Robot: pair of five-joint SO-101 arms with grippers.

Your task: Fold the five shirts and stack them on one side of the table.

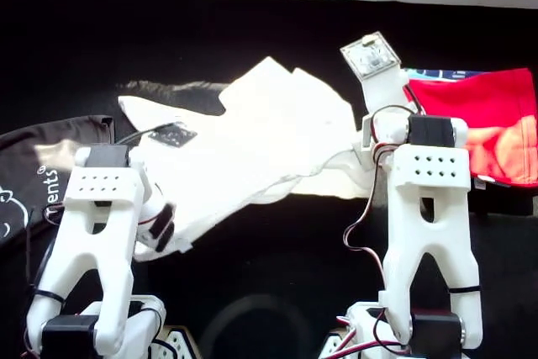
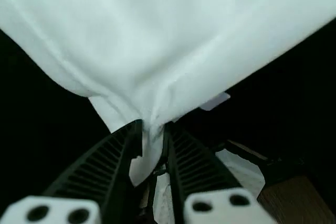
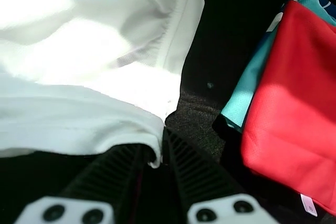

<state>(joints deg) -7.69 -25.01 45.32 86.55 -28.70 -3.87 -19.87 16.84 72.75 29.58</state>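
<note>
Spanning the middle of the black worktop [image 1: 277,292]: one white shirt [image 1: 261,136], spread out and rumpled, gripped at two points along the edge nearest the arms.

Left hand [image 2: 152,128]: fingers nearly closed, pinching a bunched fold of the white shirt. The cloth fans out from the fingertips and away over the worktop.

Right hand [image 3: 160,148]: fingers closed to a narrow slit on a hemmed corner of the same shirt. The rest of the cloth stretches off toward the left arm.

Red shirt [image 1: 483,124]: lying flat at the worktop's right edge, near the right hand and apart from the white shirt.

Teal shirt [image 3: 252,93]: under the red one, with its edge showing.

Black shirt [image 1: 34,174]: white print, at the left edge beside the left arm.
</note>
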